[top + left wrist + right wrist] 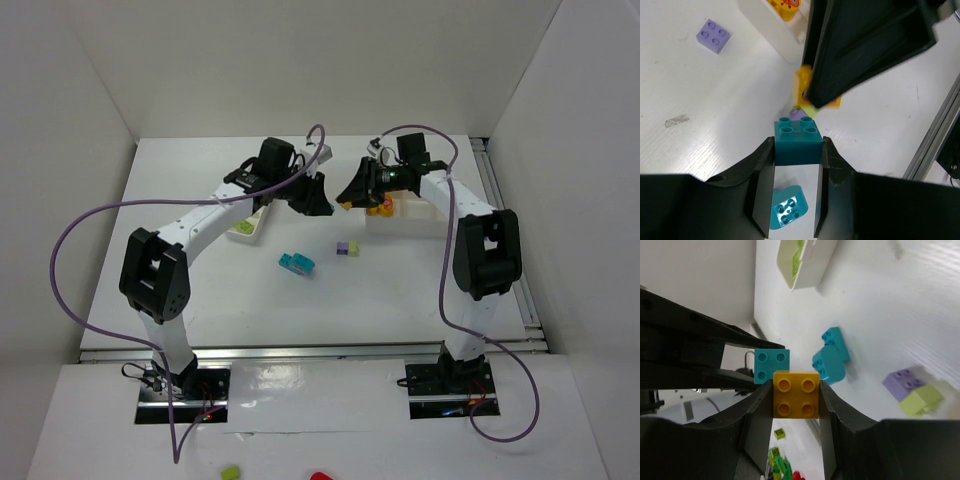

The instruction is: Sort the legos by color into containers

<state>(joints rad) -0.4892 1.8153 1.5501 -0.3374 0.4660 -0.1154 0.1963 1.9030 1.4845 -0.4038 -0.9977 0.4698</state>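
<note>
The cyan brick (797, 141) is a small square block with four studs on top. The left gripper (797, 152) clenches it by two opposite sides and holds it above the table (400, 290). The yellow brick (796, 394) has four studs too, and the right gripper (796, 399) grasps it in the same way. In the top view the two grippers meet nose to nose at about 12 o'clock from the table centre. The two held bricks are just beside each other, with the cyan one at 10 o'clock of the yellow one in the right wrist view; I cannot tell if they touch.

On the table under them lie two loose cyan bricks (297, 263), near the centre. At 3 o'clock of them sits a purple brick (902, 382) with a pale green brick (921, 400) touching it.

The left tray (252, 232) is at 10 o'clock and has something pale green inside, partly hidden under the left arm. The right tray (420, 218) is at 2 o'clock, and yellow and orange pieces (382, 207) lie at its left end, behind the right gripper.
</note>
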